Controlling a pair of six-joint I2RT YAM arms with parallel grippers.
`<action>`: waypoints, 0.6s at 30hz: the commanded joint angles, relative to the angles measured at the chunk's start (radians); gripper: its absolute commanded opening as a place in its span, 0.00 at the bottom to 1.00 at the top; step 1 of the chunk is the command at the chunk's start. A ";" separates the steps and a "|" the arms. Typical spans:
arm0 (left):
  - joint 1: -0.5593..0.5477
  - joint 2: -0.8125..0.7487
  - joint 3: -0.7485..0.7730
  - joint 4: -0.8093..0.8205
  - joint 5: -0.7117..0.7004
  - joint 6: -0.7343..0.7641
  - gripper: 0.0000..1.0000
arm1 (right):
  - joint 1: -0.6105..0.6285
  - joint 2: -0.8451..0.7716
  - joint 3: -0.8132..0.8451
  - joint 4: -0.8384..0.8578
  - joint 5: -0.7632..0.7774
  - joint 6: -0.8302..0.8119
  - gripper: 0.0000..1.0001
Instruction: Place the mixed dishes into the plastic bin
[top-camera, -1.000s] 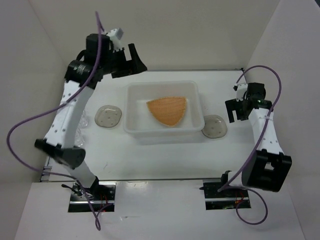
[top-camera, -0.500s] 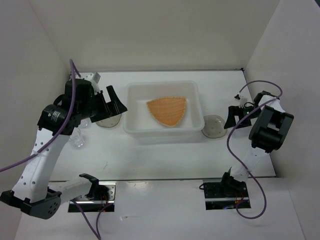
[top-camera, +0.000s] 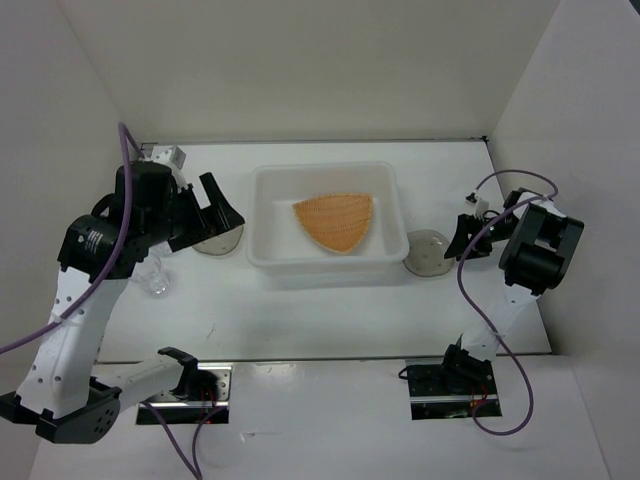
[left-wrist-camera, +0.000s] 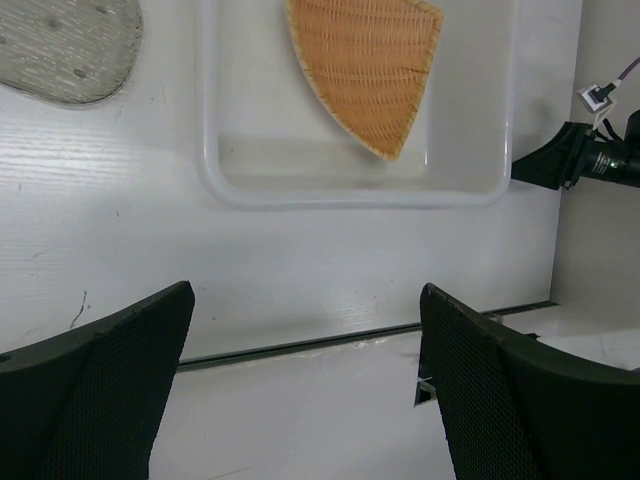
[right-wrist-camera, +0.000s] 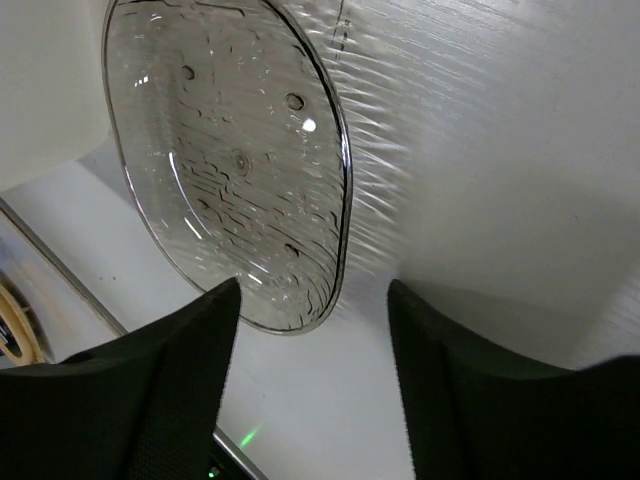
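The coming move turns on the right saucer (top-camera: 428, 250). It lies flat on the bench (top-camera: 300, 320) right of centre in the top view, just beside the lower-right corner of the plastic bin (top-camera: 262, 215). The right hand (top-camera: 458, 240) is immediately to the saucer's right and low over the bench, so it is much the nearer of the two.

In the right wrist view that hand (right-wrist-camera: 315, 290) is partly closed, its fingers spread across the bottom of the frame. The saucer (right-wrist-camera: 230, 160) fills the upper left. Its near rim reaches down to the left finger (right-wrist-camera: 150, 390), and it is between the two fingers. The saucer is roughly round, so no axis favours one grip. The rim facing the hand is the free one, with bare bench to its right. The bin wall closes off the far side, so there is little room to push through.

The left hand (top-camera: 222, 208) is released and hovers over the left saucer (top-camera: 212, 245), just left of the bin. In its wrist view the saucer (left-wrist-camera: 65, 45) sits in the upper left corner, well away from the gap between its fingers (left-wrist-camera: 100, 400). I judge it is not lined up for a grasp.

The tan plate (top-camera: 335, 220) lies flat inside the bin. One clear cup (top-camera: 157, 282) stands at the left of the top view, below the left arm. I cannot make out a second cup.
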 joint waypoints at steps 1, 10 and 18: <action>0.005 -0.026 0.004 -0.002 -0.018 -0.030 1.00 | 0.018 0.057 0.008 0.057 0.005 0.016 0.64; 0.005 -0.035 -0.026 -0.002 -0.018 -0.030 1.00 | 0.018 0.066 0.008 0.099 0.014 0.068 0.29; 0.005 -0.044 -0.055 0.029 -0.018 -0.021 1.00 | -0.037 -0.070 0.032 0.019 0.003 0.070 0.00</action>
